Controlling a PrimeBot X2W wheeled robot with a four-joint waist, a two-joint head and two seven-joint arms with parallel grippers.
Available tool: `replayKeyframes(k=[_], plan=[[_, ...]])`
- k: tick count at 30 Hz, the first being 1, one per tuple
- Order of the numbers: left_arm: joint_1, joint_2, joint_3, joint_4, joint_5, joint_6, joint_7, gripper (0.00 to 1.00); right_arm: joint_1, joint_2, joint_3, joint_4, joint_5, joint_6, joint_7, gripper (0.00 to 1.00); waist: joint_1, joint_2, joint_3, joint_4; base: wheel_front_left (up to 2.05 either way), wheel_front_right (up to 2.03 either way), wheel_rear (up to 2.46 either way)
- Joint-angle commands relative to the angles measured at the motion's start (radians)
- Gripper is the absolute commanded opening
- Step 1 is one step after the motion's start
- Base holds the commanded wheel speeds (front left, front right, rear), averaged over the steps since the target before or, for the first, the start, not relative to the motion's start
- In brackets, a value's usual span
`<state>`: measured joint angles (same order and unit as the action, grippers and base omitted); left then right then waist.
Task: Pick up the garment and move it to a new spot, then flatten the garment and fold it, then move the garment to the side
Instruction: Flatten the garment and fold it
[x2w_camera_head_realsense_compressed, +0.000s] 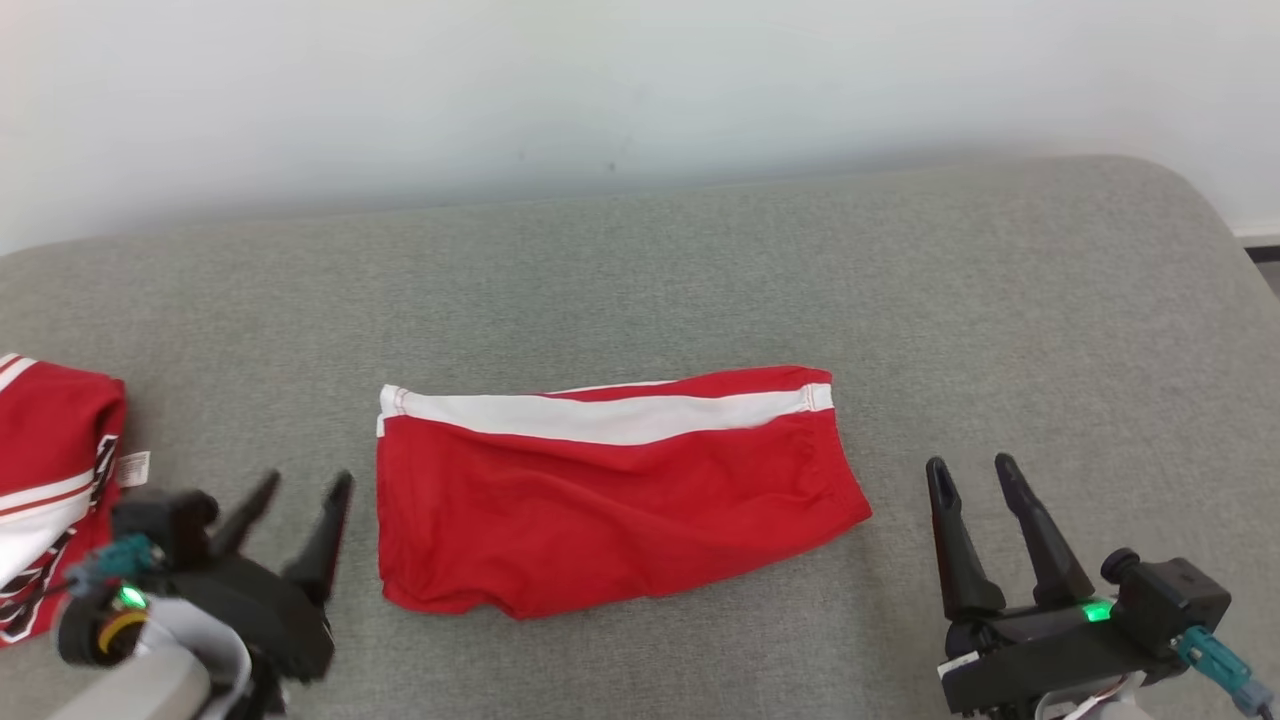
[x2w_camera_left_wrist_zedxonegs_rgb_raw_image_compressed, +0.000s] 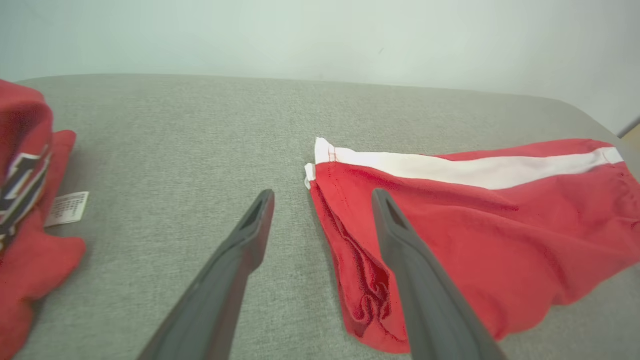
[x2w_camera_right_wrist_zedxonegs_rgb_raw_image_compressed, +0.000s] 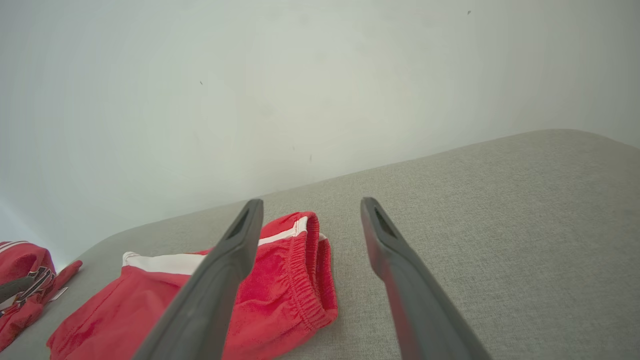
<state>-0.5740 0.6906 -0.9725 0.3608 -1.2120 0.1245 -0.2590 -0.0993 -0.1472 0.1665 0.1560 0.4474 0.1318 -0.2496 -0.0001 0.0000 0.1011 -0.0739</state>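
A folded red fabric garment with a broad white band (x2w_camera_head_realsense_compressed: 610, 510) lies flat in the middle of a grey woven cushion (x2w_camera_head_realsense_compressed: 640, 280), its white band along the side nearer the pale wall (x2w_camera_head_realsense_compressed: 640, 80). The left gripper (x2w_camera_head_realsense_compressed: 308, 480) sits just beside the garment's left edge, near the cushion's front edge, its two dark fingers spread apart and holding nothing. In the left wrist view one finger crosses that edge (x2w_camera_left_wrist_zedxonegs_rgb_raw_image_compressed: 500, 235), and I cannot tell whether it touches the cloth. The right gripper (x2w_camera_head_realsense_compressed: 969, 463) is near the garment's right end, clear of it, fingers likewise apart and empty. A second red garment with white and black trim (x2w_camera_head_realsense_compressed: 50, 450) is bunched at the cushion's left edge, a white label (x2w_camera_head_realsense_compressed: 133, 468) showing.
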Motion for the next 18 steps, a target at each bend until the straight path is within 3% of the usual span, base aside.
replayKeyframes(k=[1,3,10,18], plan=[[0.009,-0.005,0.046,-0.011,0.042,0.012,-0.006,1.00,-0.009,-0.008,-0.005,-0.002,-0.004,-0.002,-0.003,1.00,0.0001,0.0000,-0.007,0.012,0.00,0.00,0.00],[0.019,-0.015,0.086,-0.025,0.072,0.021,-0.006,1.00,-0.014,-0.008,-0.008,-0.001,-0.006,-0.002,-0.003,1.00,0.0001,0.0000,-0.010,0.017,0.00,0.00,0.00],[0.172,-0.108,0.405,-0.146,0.345,0.050,-0.006,1.00,-0.024,-0.011,-0.032,0.004,-0.021,-0.002,-0.003,1.00,0.0001,0.0000,-0.026,0.047,0.00,0.00,0.00],[0.357,-0.265,0.714,-0.278,0.640,0.005,-0.007,1.00,-0.017,-0.014,-0.040,0.017,-0.043,-0.002,-0.006,1.00,0.0001,0.0000,-0.039,0.071,0.00,0.00,0.00]])
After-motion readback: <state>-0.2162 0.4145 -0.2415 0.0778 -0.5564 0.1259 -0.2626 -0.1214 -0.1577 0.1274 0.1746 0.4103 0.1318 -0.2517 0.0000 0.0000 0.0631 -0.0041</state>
